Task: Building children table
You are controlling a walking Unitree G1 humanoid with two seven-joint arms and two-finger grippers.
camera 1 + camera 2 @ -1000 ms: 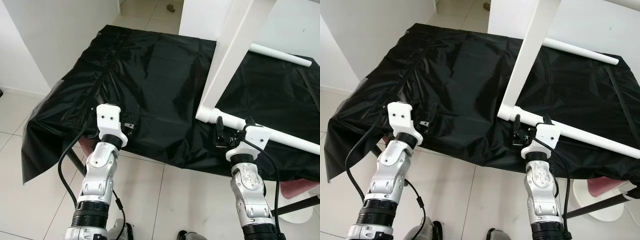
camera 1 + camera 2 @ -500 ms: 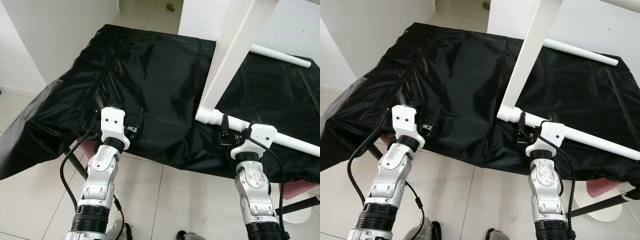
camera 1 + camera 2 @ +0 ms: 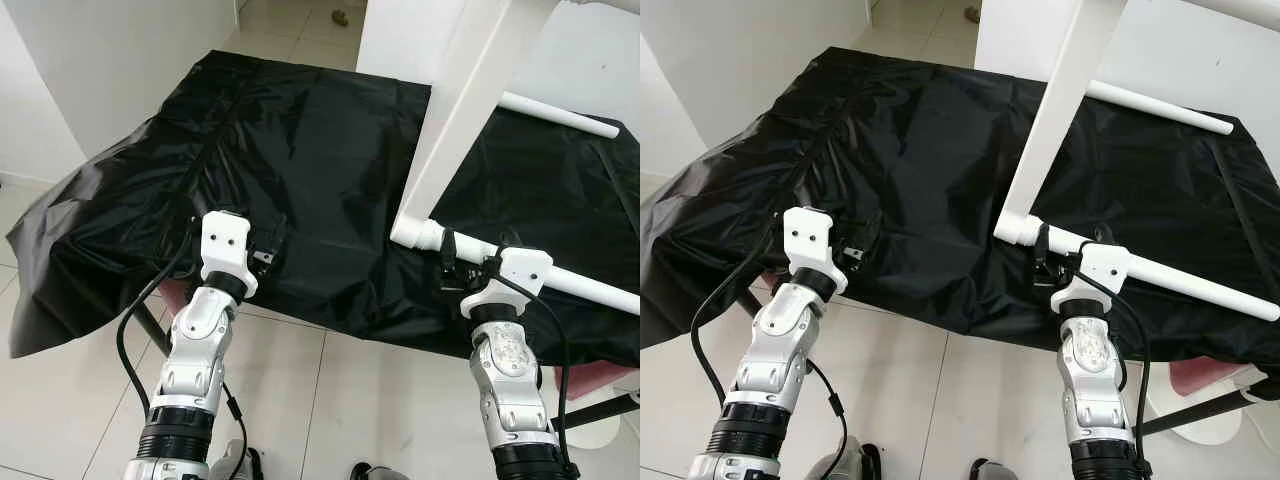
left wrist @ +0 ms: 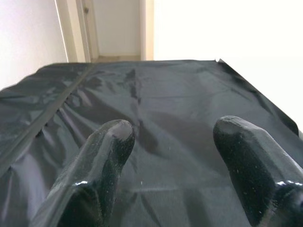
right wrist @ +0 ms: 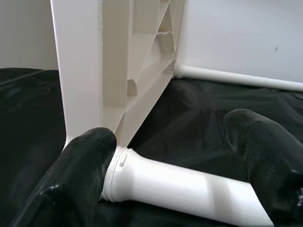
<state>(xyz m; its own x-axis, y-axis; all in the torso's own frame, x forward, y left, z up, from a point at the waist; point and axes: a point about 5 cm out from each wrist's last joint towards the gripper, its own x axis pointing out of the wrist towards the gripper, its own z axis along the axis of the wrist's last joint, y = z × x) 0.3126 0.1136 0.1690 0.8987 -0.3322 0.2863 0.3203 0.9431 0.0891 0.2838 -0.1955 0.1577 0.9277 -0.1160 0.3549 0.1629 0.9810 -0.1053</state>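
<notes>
The right gripper (image 5: 170, 161) stood wide open around the table leg (image 5: 189, 187); closing squarely near the tabletop (image 3: 460, 110) corner socket would have steadied it.

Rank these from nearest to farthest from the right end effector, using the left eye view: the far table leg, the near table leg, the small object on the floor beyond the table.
1. Near table leg: between the right end effector's fingers.
2. Far table leg: across the black sheet, beside the wall.
3. Small floor object: beyond the sheet's far edge, on the tiles.
</notes>
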